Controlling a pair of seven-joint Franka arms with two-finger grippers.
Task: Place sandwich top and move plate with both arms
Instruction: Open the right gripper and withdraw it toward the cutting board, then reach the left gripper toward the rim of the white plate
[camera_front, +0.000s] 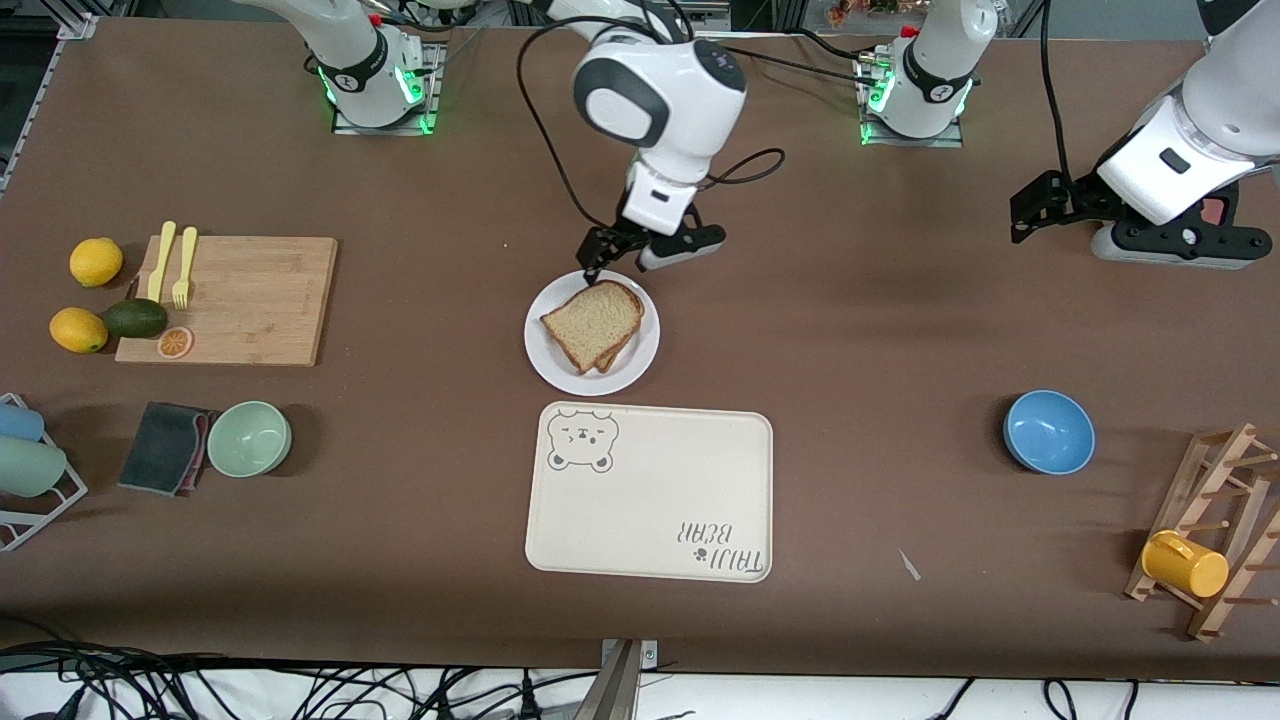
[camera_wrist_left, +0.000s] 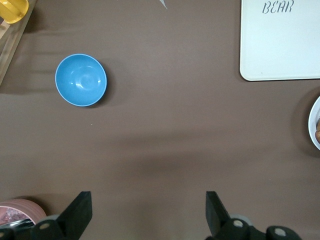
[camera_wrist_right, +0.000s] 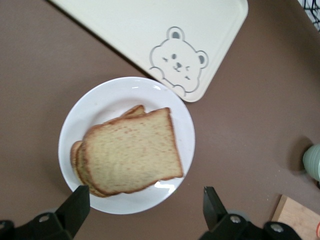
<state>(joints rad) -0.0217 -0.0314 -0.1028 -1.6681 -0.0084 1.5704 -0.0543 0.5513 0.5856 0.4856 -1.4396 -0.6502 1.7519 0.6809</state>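
1. The plain light-brown wholemeal bread slice (camera_wrist_right: 131, 152) lies on the round white plate (camera_wrist_right: 107, 100) mid-table, mostly hiding a lower slice.
2. Right gripper (camera_wrist_right: 142, 210) hovers over the plate's edge, jaws apart, empty.
3. Left gripper (camera_wrist_left: 148, 215) waits above bare table, jaws apart.

A slice of bread (camera_wrist_right: 131, 152) lies atop another on a white plate (camera_wrist_right: 112, 97), just beside the tray (camera_wrist_right: 150, 25)'s bear-print corner; the right gripper (camera_wrist_right: 145, 210) hovers open above.
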